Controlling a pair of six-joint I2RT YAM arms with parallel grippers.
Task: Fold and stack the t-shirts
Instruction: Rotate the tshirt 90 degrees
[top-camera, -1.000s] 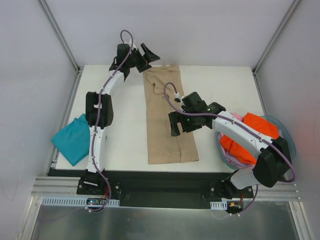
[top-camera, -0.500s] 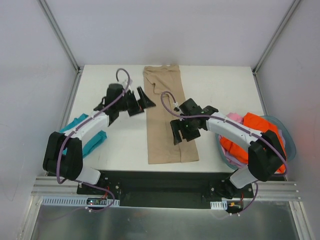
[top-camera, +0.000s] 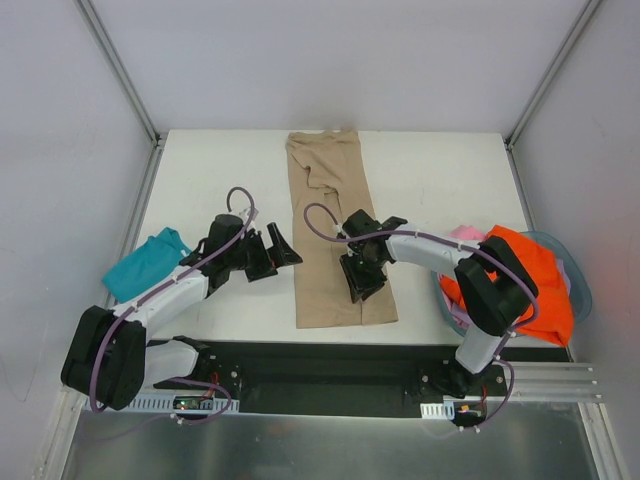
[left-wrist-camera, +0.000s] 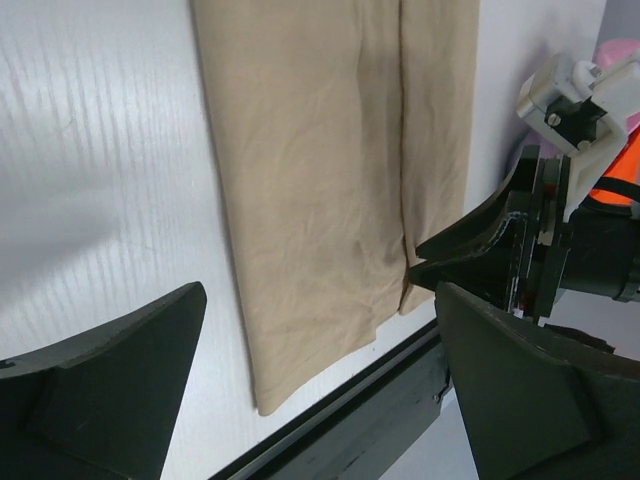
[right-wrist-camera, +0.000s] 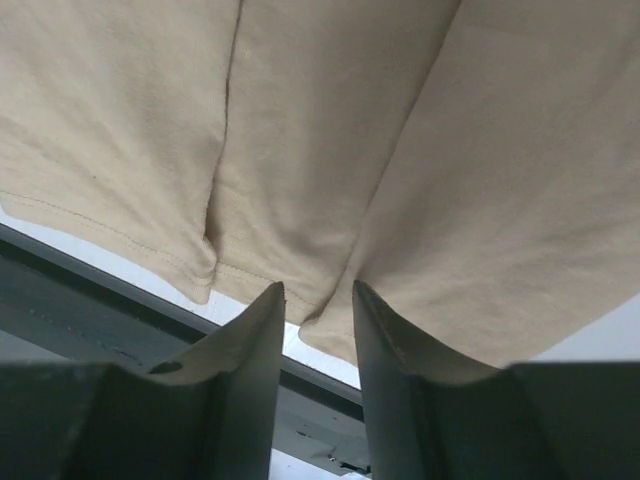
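At the near edge of the tabletop (top-camera: 220, 180): right pincer (top-camera: 358, 283) low over the hem end of the tan t-shirt (top-camera: 325, 200), fingers (right-wrist-camera: 250, 350) drawn close on either side of a small fold of the cloth. Cannot tell whether clamped firm or only touching.

Just left of that shirt, apart from it: left pincer (top-camera: 278, 258) spread wide, gripping nothing, over bare tabletop, tips towards the cloth.

Farther left, at the tabletop's side edge: teal t-shirt (top-camera: 145, 265), folded.

Off to the right: round blue-grey basket (top-camera: 581, 285), orange t-shirt (top-camera: 530, 280) heaped in it, a bit of pink t-shirt (top-camera: 465, 233) at its far-left rim.

Down the middle, from near edge to far edge: the tan t-shirt, folded into a long narrow strip, flat, creased towards the far end.
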